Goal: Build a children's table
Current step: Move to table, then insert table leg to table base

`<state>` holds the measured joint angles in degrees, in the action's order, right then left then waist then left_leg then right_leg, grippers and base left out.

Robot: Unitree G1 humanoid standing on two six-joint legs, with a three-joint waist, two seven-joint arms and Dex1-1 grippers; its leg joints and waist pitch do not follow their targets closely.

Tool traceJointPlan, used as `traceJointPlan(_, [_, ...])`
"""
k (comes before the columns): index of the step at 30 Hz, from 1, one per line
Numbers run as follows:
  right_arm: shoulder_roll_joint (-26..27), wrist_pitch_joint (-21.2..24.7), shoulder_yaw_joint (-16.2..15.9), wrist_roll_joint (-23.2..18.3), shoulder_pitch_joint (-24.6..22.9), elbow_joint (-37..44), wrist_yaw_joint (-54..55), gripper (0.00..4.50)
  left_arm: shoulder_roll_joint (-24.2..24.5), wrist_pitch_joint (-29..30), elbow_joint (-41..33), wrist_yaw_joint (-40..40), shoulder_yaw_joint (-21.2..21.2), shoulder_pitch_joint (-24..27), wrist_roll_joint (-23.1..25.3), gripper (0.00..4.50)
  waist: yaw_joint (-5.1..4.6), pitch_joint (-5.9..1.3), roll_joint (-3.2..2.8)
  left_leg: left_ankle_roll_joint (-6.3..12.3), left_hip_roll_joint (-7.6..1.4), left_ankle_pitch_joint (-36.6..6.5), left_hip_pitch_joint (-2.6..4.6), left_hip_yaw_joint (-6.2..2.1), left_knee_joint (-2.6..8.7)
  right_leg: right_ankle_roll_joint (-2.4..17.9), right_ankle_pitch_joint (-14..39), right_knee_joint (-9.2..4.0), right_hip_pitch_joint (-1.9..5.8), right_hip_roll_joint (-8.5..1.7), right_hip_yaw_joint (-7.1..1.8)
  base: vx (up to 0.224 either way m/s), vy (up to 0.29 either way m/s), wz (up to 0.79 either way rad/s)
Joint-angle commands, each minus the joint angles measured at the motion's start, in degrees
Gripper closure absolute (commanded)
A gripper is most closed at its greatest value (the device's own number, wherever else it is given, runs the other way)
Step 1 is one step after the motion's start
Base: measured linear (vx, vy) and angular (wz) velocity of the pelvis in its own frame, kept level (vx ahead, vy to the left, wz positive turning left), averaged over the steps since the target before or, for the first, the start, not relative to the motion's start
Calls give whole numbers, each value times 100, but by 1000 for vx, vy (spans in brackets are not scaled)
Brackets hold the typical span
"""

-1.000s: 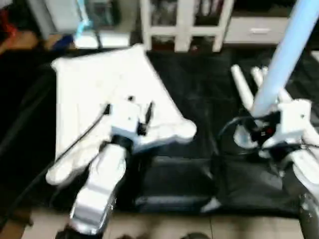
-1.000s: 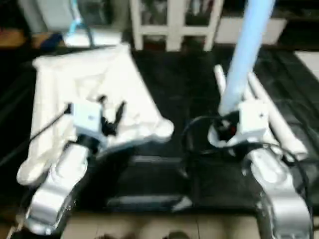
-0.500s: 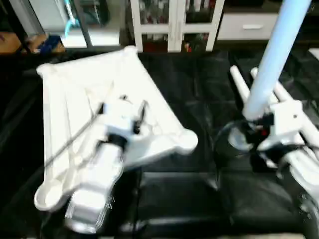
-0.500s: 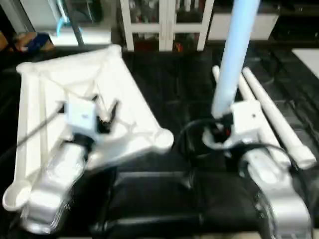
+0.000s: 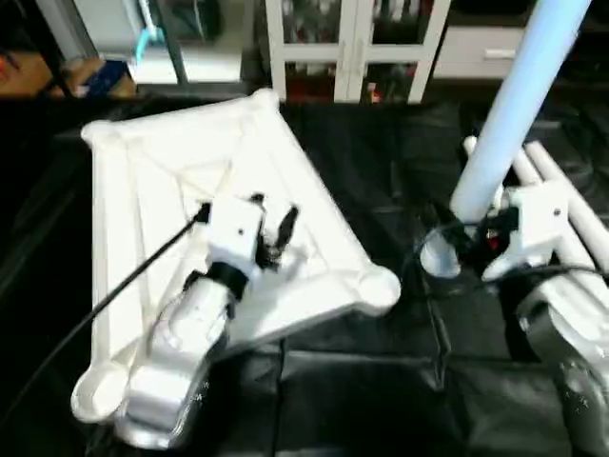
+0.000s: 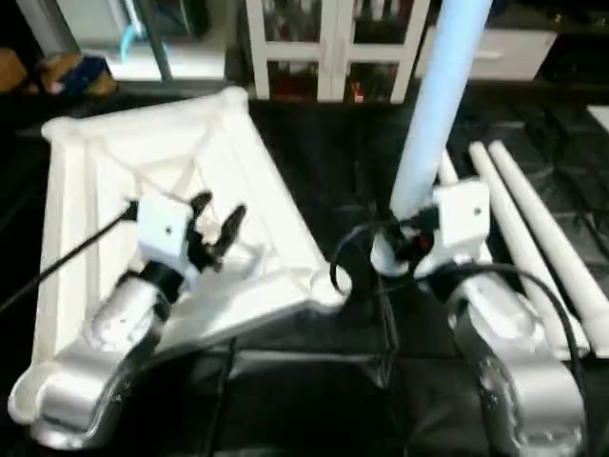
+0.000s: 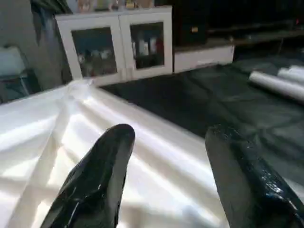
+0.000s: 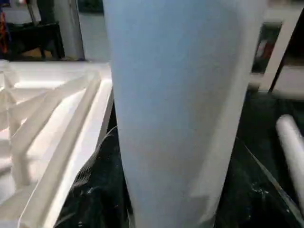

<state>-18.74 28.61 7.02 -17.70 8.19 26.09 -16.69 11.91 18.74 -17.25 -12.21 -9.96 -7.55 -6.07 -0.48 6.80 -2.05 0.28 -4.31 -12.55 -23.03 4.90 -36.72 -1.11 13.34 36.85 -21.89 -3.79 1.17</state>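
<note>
Right end effector (image 6: 404, 246) clamps an upright white leg (image 6: 433, 100) just right of the upturned table top (image 6: 95, 181); left end effector (image 6: 214, 221) hangs spread over its ribs. Spare legs (image 6: 533, 228) lie right of it on black sheet (image 6: 333, 152).

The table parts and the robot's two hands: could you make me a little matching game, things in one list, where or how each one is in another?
Things:
1. tabletop
2. held leg
3. spare legs
4. left hand

States:
A. lying flat on the black mat, beside the right arm
B. open, empty, hovering over the ribs
C. ribbed underside up on the black mat
D. nearly upright in the right hand

Pairs: 1-C, 2-D, 3-A, 4-B
</note>
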Motion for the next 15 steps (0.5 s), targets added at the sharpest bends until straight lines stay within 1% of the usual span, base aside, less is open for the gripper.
traceJointPlan(1, [-62,-452,-49,-33,95,-100,-300,263,146,78,-54,-479,-65,108,-152,154,8,-287,8,271,-700,-604,139,-255,491,1487,-630,-344,297,-487,-186,0,0,0])
traceJointPlan(2, [-40,-266,16,-294,166,-157,-432,263,281,20,-20,-745,-88,127,-227,137,6,-244,11,239,-738,-1081,161,-236,551,1539,-77,-393,258,-479,-205,-67,33,2])
traceJointPlan(3, [-17,-86,72,-473,212,-179,-485,263,353,-12,5,-898,-91,133,-271,134,19,-230,-5,220,-744,-1423,205,-199,575,1565,309,-439,219,-493,-226,-66,26,9])
traceJointPlan(4, [-24,-11,82,-555,246,-196,-549,263,404,3,26,-1003,-92,126,-323,134,23,-213,-5,179,-746,-1587,227,-170,588,1564,503,-468,185,-492,-238,-66,26,9])
traceJointPlan(5, [-50,219,102,-836,369,-276,-822,263,617,42,98,-1389,-122,91,-490,127,43,-194,-6,40,-742,-1841,237,-146,609,1524,802,-495,169,-500,-248,-64,27,10])
traceJointPlan(6, [-94,272,72,-924,425,-324,-999,263,740,96,124,-1601,-154,69,-584,104,66,-198,14,-43,-729,-1987,223,-115,625,1447,1086,-501,157,-515,-256,-56,29,6])
traceJointPlan(7, [-159,308,22,-985,480,-376,-1184,263,861,167,135,-1818,-198,52,-682,104,69,-190,20,-79,-727,-2020,223,-100,634,1399,1189,-509,140,-521,-262,-56,29,6])
traceJointPlan(8, [-235,252,-54,-1010,529,-458,-1375,263,1012,213,131,-2080,-271,38,-743,90,81,-193,12,-169,-738,-1997,215,-87,656,1317,1249,-511,118,-533,-271,0,0,0])
traceJointPlan(9, [-258,232,-77,-1019,542,-485,-1431,263,1068,250,124,-2171,-300,36,-767,84,85,-205,5,-194,-738,-1953,204,-87,661,1295,1197,-495,120,-524,-267,0,0,0])
traceJointPlan(10, [-294,200,-112,-1033,564,-526,-1519,263,1156,308,112,-2315,-346,32,-805,84,83,-215,-1,-220,-739,-1873,196,-75,675,1272,1039,-479,111,-517,-266,0,0,0])
traceJointPlan(11, [-420,181,-188,-1194,607,-671,-1891,263,1501,485,83,-2889,-563,4,-884,64,85,-222,12,-214,-740,-1843,196,-70,682,1269,963,-477,110,-515,-264,0,0,0])
traceJointPlan(12, [-429,184,-190,-1208,609,-679,-1915,263,1522,500,81,-2925,-577,1,-886,64,93,-230,8,-166,-731,-1781,188,-68,682,1269,872,-466,114,-520,-267,0,0,0])
traceJointPlan(13, [-506,192,-207,-1280,599,-752,-2083,263,1675,546,117,-3162,-715,-36,-816,55,82,-227,22,-140,-733,-1710,172,-60,689,1279,798,-465,126,-528,-268,0,0,0])
traceJointPlan(14, [-538,166,-212,-1266,583,-796,-2130,263,1716,488,185,-3199,-787,-70,-698,49,88,-253,29,-28,-746,-1453,168,-43,676,1351,505,-461,138,-545,-266,0,0,0])
traceJointPlan(15, [-561,109,-213,-1224,569,-854,-2160,263,1725,396,281,-3190,-851,-116,-558,49,87,-254,31,30,-749,-1392,158,-39,678,1375,451,-468,148,-545,-263,0,0,0])
